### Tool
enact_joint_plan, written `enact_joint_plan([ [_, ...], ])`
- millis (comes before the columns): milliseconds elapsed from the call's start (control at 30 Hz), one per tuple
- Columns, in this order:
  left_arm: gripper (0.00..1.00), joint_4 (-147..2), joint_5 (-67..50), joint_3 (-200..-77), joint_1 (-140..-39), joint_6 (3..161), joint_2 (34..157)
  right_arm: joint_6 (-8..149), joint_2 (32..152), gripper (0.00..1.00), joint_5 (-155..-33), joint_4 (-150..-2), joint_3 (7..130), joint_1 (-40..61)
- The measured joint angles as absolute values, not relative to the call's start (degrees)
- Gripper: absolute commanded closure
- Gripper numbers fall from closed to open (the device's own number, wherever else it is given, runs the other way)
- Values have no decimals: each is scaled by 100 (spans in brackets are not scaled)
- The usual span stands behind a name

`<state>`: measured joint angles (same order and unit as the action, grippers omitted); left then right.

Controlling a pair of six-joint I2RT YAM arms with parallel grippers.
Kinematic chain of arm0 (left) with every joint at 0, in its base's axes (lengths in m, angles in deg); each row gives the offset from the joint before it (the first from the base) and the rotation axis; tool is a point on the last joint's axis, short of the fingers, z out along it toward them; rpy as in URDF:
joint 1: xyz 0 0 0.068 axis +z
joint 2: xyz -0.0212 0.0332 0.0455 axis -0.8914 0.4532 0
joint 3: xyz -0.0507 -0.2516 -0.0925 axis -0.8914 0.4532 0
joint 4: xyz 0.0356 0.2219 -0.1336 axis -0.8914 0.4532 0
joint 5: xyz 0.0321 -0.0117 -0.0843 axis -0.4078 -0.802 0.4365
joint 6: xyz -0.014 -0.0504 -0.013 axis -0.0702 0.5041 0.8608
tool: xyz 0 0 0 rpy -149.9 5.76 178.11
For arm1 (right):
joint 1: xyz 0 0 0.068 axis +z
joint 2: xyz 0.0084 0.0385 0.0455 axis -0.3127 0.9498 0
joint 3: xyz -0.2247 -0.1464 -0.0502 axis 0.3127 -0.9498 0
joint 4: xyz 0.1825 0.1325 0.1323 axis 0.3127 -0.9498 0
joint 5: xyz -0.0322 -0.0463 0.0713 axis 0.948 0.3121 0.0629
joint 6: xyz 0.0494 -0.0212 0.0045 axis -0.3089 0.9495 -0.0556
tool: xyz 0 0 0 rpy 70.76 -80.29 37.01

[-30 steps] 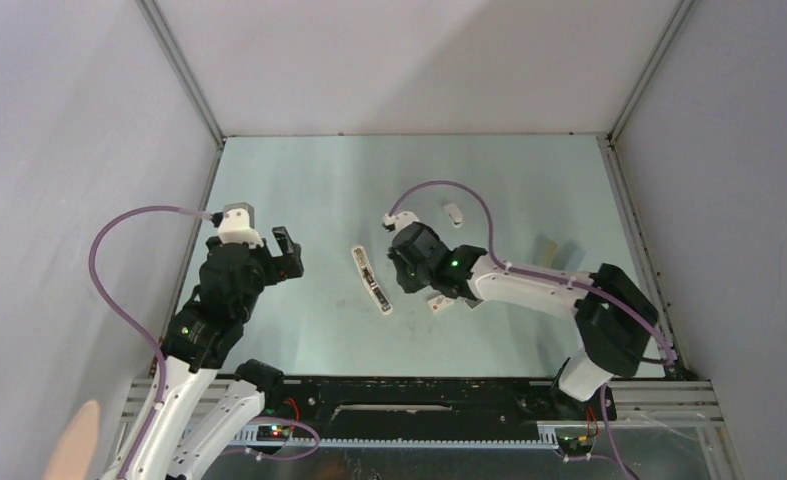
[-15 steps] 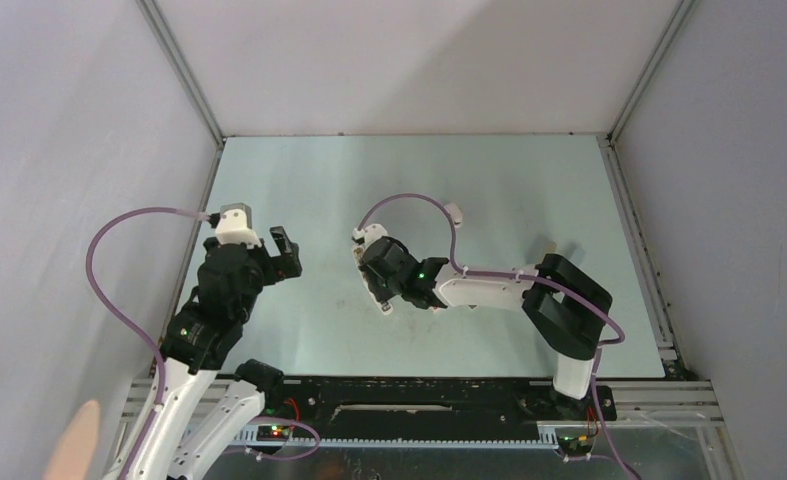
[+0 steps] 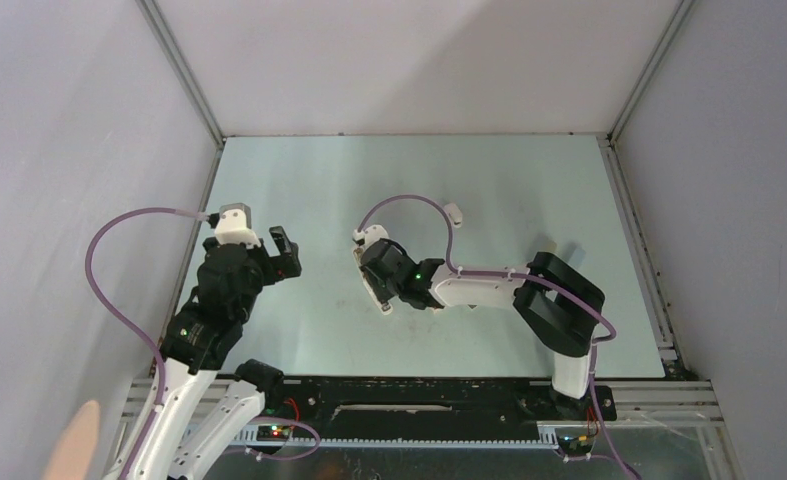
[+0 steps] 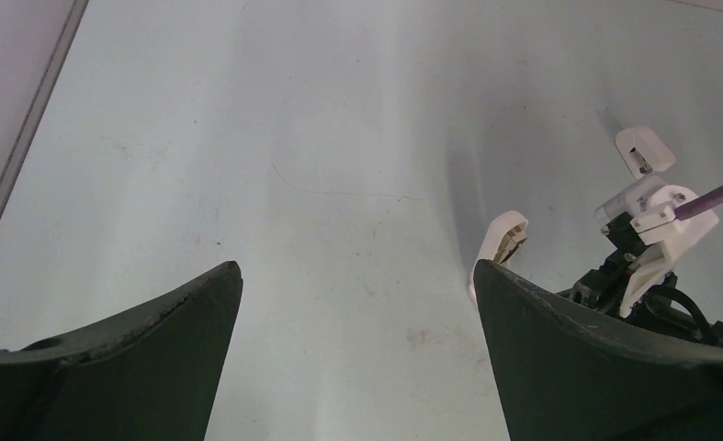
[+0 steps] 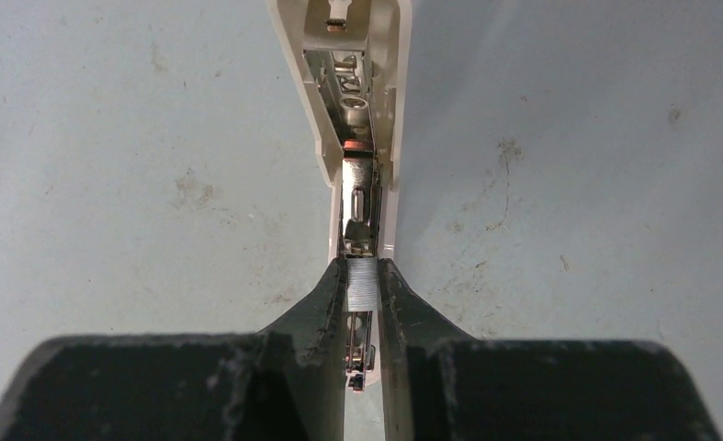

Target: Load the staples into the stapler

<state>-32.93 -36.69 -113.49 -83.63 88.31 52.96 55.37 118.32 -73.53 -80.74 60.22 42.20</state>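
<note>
- Right tool (image 5: pixel 362 268) pinches the staples (image 5: pixel 362 289), jaws nearly closed, above the open stapler (image 5: pixel 357 119).
- Stapler lies on the surface (image 5: pixel 109 138), long axis 12-to-6 in the right wrist view.
- Left tool (image 4: pixel 355 271) gapes wide, empty.

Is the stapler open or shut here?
Open: the stapler lies unfolded, metal channel exposed; the right gripper holds the staples over it.
</note>
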Motion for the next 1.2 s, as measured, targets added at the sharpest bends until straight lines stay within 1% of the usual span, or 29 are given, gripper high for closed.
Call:
enact_joint_plan([
  [567, 0, -3293, -3669, -11349, -8358, 8831, 5296, 5628, 11884, 91, -7161, -8104, 6024, 4347],
  [1200, 0, -3293, -3669, -11349, -8352, 8831, 5296, 5620, 11683, 92, -6986, -8119, 6035, 4465],
])
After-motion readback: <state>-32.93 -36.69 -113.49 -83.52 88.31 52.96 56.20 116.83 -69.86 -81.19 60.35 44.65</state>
